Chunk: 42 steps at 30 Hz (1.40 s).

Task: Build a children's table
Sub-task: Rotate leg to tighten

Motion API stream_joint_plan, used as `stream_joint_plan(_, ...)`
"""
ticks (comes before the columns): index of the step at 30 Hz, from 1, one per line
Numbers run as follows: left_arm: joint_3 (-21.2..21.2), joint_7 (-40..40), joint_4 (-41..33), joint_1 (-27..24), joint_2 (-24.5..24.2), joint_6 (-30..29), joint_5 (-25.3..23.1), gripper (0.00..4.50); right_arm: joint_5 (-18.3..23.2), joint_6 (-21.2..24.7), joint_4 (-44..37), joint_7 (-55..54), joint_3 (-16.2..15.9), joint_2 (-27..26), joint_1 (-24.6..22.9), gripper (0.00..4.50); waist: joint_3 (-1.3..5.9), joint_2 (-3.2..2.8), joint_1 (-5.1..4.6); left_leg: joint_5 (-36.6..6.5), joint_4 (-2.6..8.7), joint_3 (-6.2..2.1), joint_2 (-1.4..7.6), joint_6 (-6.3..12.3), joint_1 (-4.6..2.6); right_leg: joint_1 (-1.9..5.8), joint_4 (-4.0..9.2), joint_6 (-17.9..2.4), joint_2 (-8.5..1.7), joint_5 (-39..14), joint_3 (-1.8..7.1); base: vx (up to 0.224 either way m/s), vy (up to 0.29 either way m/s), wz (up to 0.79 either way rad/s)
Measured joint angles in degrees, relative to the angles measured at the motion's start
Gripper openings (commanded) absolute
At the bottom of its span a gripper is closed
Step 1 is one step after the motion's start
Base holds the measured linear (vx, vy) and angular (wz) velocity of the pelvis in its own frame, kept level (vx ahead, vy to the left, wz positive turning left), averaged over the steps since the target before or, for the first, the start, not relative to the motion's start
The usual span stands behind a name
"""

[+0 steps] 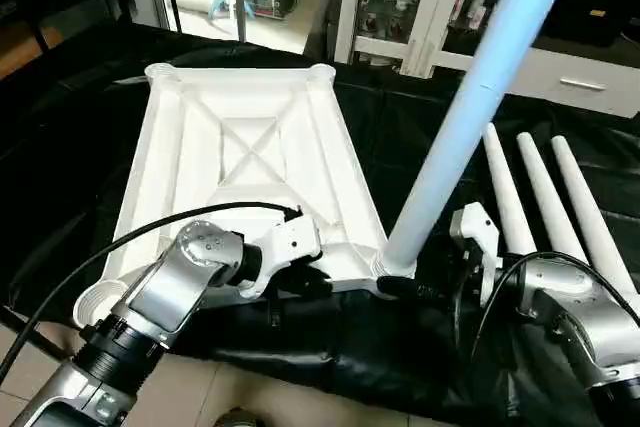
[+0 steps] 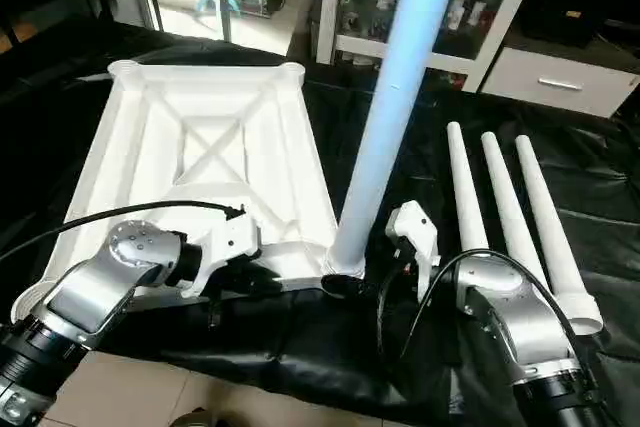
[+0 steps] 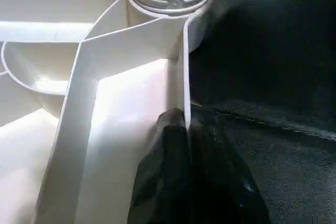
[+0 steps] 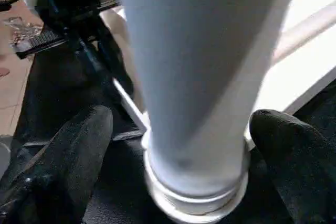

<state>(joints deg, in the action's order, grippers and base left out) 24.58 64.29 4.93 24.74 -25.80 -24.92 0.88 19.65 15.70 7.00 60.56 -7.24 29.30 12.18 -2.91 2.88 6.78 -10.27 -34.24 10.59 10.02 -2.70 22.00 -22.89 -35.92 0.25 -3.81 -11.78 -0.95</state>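
The children's table top (image 1: 250, 147) lies upside down on a black cloth, X-ribs facing up. One white leg (image 1: 470, 97) stands upright in the near right corner socket (image 4: 194, 192). My left gripper (image 3: 181, 121) is shut on the top's near rim (image 3: 181, 66), a little left of that socket. My right gripper (image 4: 184, 124) is open around the base of the standing leg. One black finger (image 4: 79, 150) stands on each side, and both are apart from the tube. Three more legs (image 2: 510, 207) lie side by side on the cloth to the right.
The black cloth (image 1: 330, 357) ends near me, with tiled floor (image 1: 250, 397) below its edge. White cabinets with glass doors (image 1: 400, 7) stand behind the work. A black cable (image 1: 120, 247) loops over my left forearm.
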Motion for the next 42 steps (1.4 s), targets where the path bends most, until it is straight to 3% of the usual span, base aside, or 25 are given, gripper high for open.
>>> stream_joint_plan(27,0.1,1.7,-0.9,-0.5,-1.4,0.0,0.7,0.0,0.7,-0.2,0.5,3.5,0.1,0.5,0.6,2.19,0.02,0.22,0.1,0.0,-0.09,0.0,0.0,0.03,0.0,0.02,-0.05,0.0,-0.01,0.0,-0.01,0.0,0.0,0.0)
stream_joint_plan(38,0.2,1.7,-1.0,-0.4,-1.5,-0.1,0.7,0.0,0.4,-0.8,0.5,3.2,0.1,0.3,0.6,2.03,0.08,0.32,0.04,0.0,-0.17,0.0,0.01,0.03,-0.02,0.03,-0.13,0.0,-0.01,0.0,-0.01,0.0,0.0,0.0)
stream_joint_plan(42,-0.4,-1.3,0.6,0.2,-0.4,-1.4,0.1,0.0,-1.9,-2.3,2.9,-2.5,0.1,-2.8,1.6,2.01,0.25,0.57,-0.5,0.0,-0.23,0.0,0.04,0.02,-0.17,0.07,-0.27,-0.1,0.01,0.1,0.0,0.0,0.0,0.0)
